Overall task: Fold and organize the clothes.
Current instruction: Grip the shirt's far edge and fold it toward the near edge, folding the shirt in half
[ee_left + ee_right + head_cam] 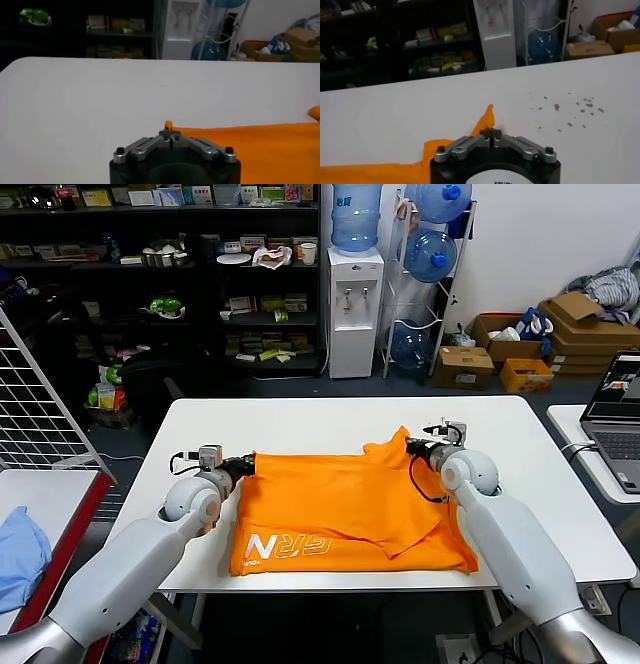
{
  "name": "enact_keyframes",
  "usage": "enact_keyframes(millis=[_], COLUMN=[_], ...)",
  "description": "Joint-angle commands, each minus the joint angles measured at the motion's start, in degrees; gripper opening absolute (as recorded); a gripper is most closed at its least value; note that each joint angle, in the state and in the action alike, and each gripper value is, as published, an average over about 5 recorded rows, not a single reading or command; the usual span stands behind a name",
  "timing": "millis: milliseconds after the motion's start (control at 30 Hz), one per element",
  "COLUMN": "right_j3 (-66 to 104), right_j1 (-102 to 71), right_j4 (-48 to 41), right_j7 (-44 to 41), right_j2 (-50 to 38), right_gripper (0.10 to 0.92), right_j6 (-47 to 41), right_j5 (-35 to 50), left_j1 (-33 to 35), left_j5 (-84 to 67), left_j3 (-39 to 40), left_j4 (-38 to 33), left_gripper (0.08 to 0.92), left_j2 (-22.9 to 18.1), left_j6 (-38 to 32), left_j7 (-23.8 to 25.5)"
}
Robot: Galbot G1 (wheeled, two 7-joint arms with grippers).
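Mid-fold: left claw (243,463) and right claw (413,448) each pinch closed on far corners of bright orange soft-fabric T-shirt (345,509) on white surface (300,419). Next: draw both corners evenly toward lettered hem.

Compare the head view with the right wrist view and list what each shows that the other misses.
Only the head view shows the whole orange T-shirt with its white lettering, the left hand, a laptop and a blue cloth. Only the right wrist view shows brown specks on the table. Both show the right hand shut on orange fabric, and the water dispenser.
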Motion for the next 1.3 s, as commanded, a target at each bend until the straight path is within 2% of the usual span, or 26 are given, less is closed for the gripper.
enact_keyframes(millis=[33, 600, 967, 1067, 1300], right_j3=[2.93, 10.22, 13.81, 14.65, 16.04], right_j1=[-8.00, -25.06, -33.12, -34.78, -35.70], right_j4=[13.19, 31.77, 36.66, 37.36, 37.93], right_j7=[1.73, 7.68, 10.41, 9.79, 9.48], right_j2=[-5.93, -13.30, -14.80, -14.82, -15.18], right_gripper=[0.122, 0.122, 0.123, 0.155, 0.352], right_j6=[-0.66, -3.81, -6.25, -6.82, -7.09], right_j5=[4.58, 9.88, 10.06, 9.59, 9.55], left_j1=[6.09, 20.22, 25.46, 26.17, 26.88], left_j5=[-0.64, -1.28, -1.20, -1.18, -1.12], left_j3=[-1.67, -9.86, -10.55, -10.60, -11.13], left_j4=[-10.95, -28.15, -31.84, -31.95, -32.28], left_gripper=[0.092, 0.092, 0.092, 0.113, 0.302], left_j2=[4.51, 12.80, 13.30, 13.30, 13.53], left_j6=[-0.01, 0.03, 0.98, 1.77, 2.02], left_j7=[-1.07, -1.93, -3.49, -3.44, -3.70])
